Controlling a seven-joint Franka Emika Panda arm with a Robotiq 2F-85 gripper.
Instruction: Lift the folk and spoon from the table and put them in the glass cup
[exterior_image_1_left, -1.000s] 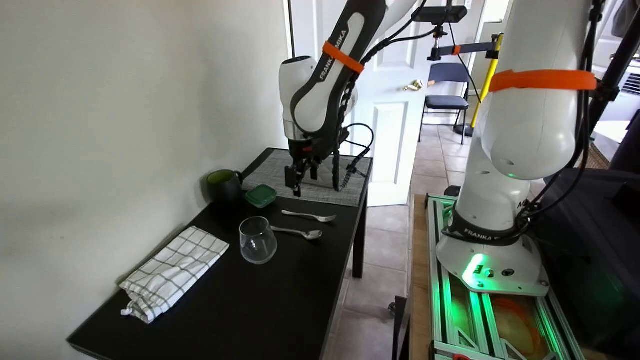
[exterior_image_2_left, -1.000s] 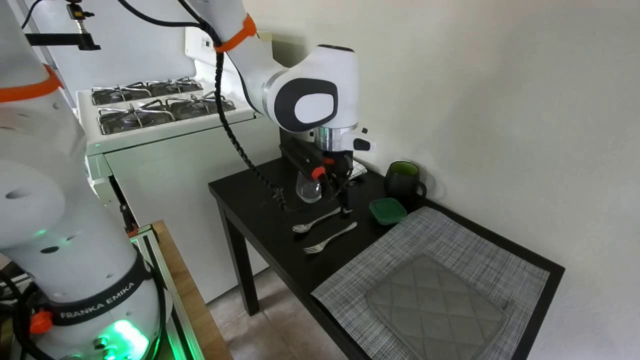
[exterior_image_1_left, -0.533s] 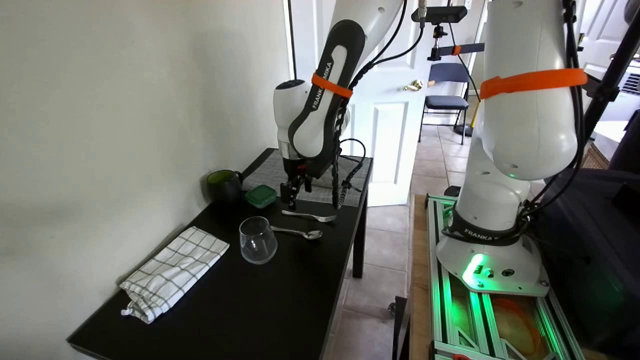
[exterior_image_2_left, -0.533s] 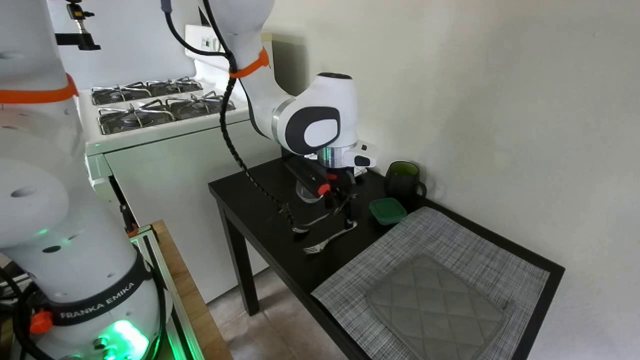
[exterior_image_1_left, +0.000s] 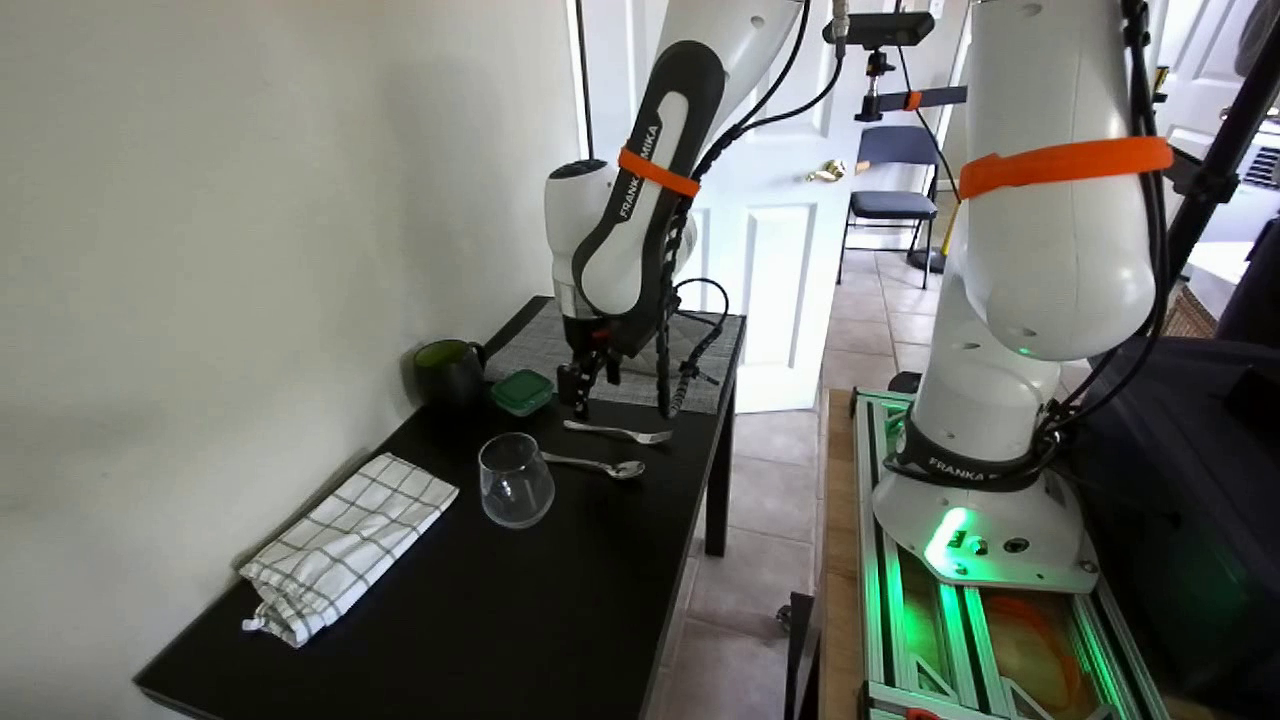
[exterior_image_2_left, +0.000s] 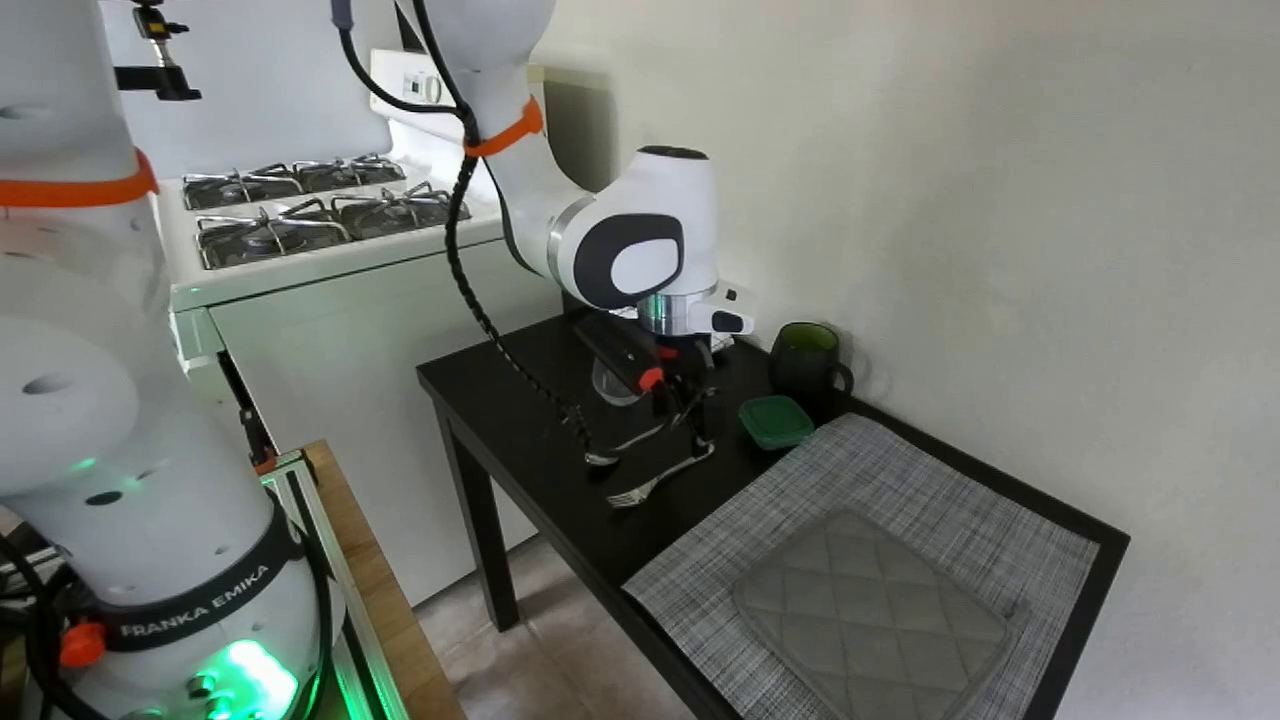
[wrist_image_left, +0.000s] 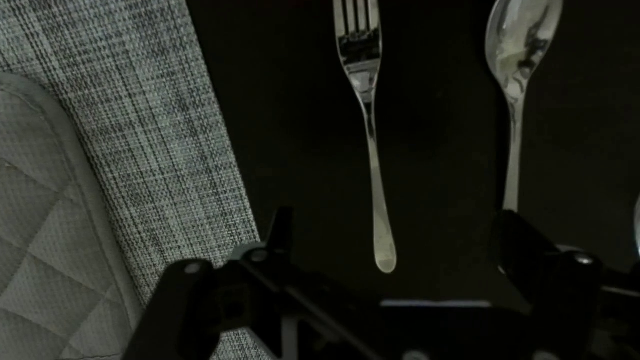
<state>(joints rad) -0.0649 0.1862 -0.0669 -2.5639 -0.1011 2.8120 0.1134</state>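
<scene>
Silvery fork (wrist_image_left: 372, 142) and spoon (wrist_image_left: 515, 100), short of the desk's (exterior_image_1_left: 540, 600) robot-side edge.
Tool (wrist_image_left: 395, 220) spread wide above fork handle.

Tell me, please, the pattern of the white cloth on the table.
The white cloth has a grid of thin dark lines; an exterior view shows it best.

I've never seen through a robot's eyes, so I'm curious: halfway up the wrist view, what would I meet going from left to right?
Quilted grey pad, woven grey placemat, silvery fork, silvery spoon.
</scene>
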